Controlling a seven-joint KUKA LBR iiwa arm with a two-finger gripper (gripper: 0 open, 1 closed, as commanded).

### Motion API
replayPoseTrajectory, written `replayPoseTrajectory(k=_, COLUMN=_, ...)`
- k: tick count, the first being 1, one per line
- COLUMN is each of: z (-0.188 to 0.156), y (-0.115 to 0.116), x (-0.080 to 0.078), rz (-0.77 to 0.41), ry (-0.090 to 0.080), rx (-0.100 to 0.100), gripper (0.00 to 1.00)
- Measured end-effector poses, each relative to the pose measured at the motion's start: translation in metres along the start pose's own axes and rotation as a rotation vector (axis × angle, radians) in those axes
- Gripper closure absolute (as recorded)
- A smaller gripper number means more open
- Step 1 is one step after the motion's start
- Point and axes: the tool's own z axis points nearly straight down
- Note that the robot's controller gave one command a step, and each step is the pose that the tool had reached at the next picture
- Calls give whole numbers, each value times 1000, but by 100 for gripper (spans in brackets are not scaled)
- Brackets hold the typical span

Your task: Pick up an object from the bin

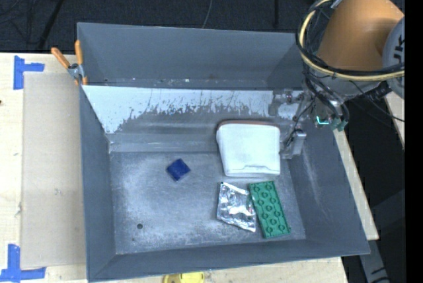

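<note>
Holding white pad [248, 148], blue cube [178, 170], foil packet [236, 207] and green studded plate [269, 209], grey bin [165, 63]; claw [294, 141] just beside pad, openness impossible to tell.

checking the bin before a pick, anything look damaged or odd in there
The silver foil packet near the front is crumpled and lies against the green studded plate. The white pad and blue block look fine.

Bright glare washes the bin wall [165, 100], the foil packet [236, 207] glints, and the surroundings lie dark.
</note>
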Motion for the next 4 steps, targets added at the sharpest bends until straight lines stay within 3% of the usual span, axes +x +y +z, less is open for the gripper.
replayPoseTrajectory(k=1, z=167, y=-1, x=100, rz=-156, ry=9, rx=-2, gripper=0)
replayPoseTrajectory(k=2, z=131, y=-50, x=146, rz=-331, ry=-5, rx=3, gripper=0)
replayPoseTrajectory(k=3, z=133, y=-10, x=143, rz=139, ry=2, rx=-1, gripper=0)
replayPoseTrajectory(k=4, z=159, y=-26, x=140, rz=-160, ry=-25, rx=2, gripper=0)
